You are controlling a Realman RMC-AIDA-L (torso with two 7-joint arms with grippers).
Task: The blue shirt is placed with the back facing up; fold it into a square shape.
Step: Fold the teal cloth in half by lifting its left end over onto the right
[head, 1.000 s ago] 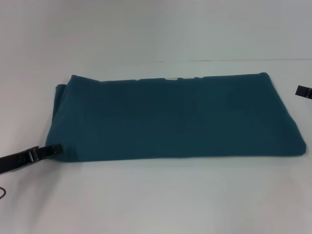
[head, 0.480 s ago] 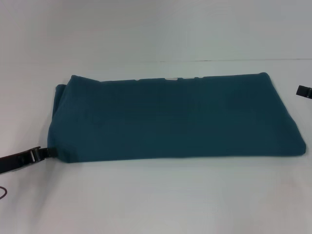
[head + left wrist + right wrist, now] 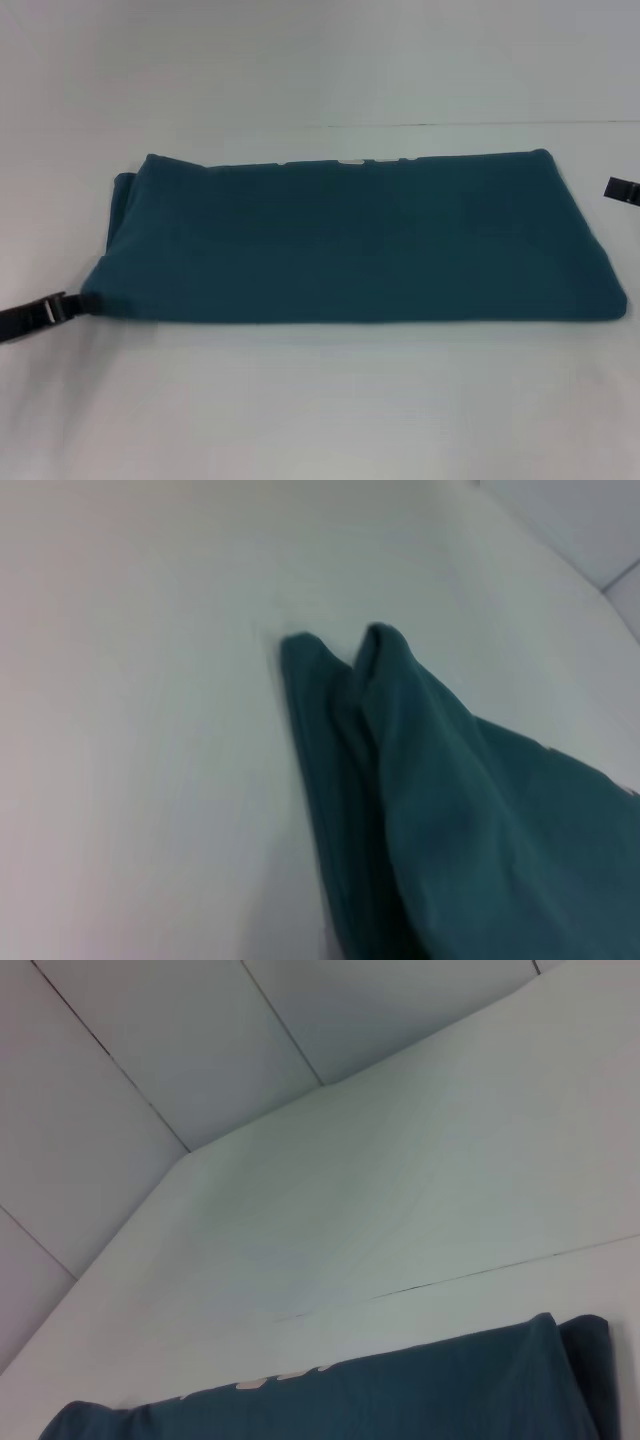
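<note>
Left pincer (image 3: 88,300) slid outward along blue shirt (image 3: 350,240) on white table (image 3: 330,400).

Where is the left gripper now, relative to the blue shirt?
In the head view, the left gripper is at the near-left corner of the blue shirt, low on the table; the right gripper waits beyond the shirt's right edge.

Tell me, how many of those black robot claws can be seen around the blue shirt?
2. The left gripper touches the blue shirt at its near left corner. The right gripper barely shows at the right edge, apart from the cloth; most of it is out of view.
</note>
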